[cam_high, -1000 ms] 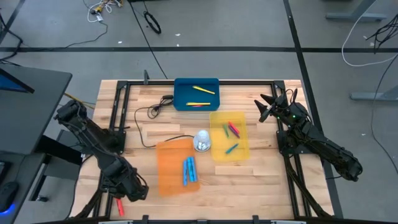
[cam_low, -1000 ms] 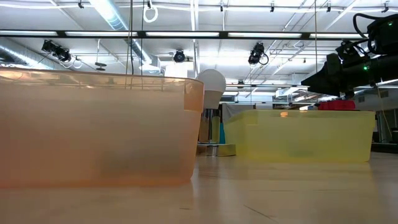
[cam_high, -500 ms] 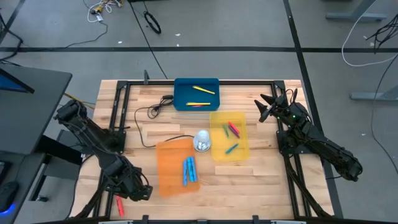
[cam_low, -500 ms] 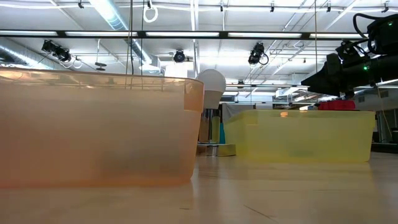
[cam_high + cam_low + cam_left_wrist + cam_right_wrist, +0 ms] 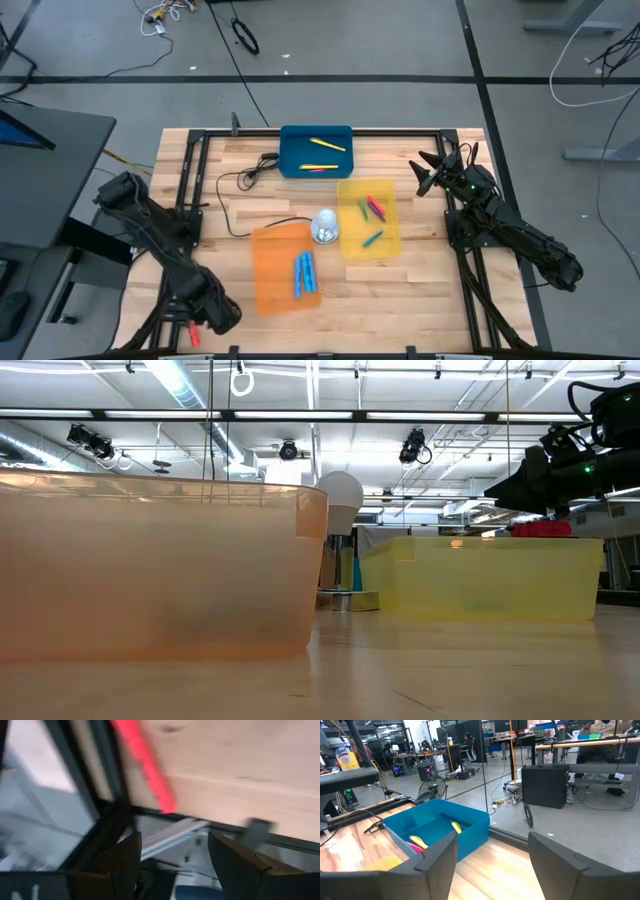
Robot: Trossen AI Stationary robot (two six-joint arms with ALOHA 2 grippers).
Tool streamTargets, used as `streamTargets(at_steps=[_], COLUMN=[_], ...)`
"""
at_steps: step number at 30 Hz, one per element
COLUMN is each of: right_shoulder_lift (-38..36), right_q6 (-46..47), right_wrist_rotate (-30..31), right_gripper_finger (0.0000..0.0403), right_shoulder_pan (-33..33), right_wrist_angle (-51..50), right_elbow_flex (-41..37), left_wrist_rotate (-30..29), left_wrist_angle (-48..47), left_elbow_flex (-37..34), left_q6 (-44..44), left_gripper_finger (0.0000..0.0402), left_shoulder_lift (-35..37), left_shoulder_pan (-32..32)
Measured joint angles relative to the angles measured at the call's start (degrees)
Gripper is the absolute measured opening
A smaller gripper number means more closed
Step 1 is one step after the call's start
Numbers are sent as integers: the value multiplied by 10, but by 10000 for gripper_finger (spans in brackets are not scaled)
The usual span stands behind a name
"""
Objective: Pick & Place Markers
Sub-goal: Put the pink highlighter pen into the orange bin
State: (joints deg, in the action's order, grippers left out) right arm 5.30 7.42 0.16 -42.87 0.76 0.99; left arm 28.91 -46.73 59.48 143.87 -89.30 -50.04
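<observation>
Three trays are sitting on the wooden table (image 5: 420,280). The blue tray (image 5: 316,150) at the far edge is holding two yellow markers (image 5: 327,145) and a red one along its near wall. The yellow tray (image 5: 390,235) is carrying a red marker (image 5: 376,208), a green one beside it and a light blue one nearer the front. The orange tray (image 5: 268,270) is holding the light blue markers (image 5: 304,273), lying side by side. A white-domed object (image 5: 325,226) is standing between the orange and yellow trays. One red marker (image 5: 190,331) is lying outside every tray at the table's near left corner; the left gripper (image 5: 212,312) is hovering just beside it, its fingers standing apart and gripping nothing, and the left wrist view is showing that marker blurred and cut off. The right gripper (image 5: 428,172) is waiting above the table's far right corner, fingers parted and empty. From the low view the tray walls are hiding their contents.
</observation>
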Motion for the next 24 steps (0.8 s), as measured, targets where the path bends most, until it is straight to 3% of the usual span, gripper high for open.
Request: streamTargets(at_steps=[4, 12, 24], right_shoulder_lift=[0, 0, 0], right_q6=[0, 0, 0], right_wrist_rotate=[0, 0, 0], right_gripper_finger=[245, 245, 245], right_shoulder_pan=[0, 0, 0], right_wrist_angle=[0, 0, 0], right_elbow_flex=[0, 0, 0], left_wrist_rotate=[39, 1, 13], left_wrist_angle=[16, 66, 48], left_elbow_flex=[0, 0, 0], left_q6=[32, 44, 37], left_gripper_finger=[233, 233, 233], left_shoulder_lift=[-30, -89, -135], left_shoulder_pan=[-17, -20, -49])
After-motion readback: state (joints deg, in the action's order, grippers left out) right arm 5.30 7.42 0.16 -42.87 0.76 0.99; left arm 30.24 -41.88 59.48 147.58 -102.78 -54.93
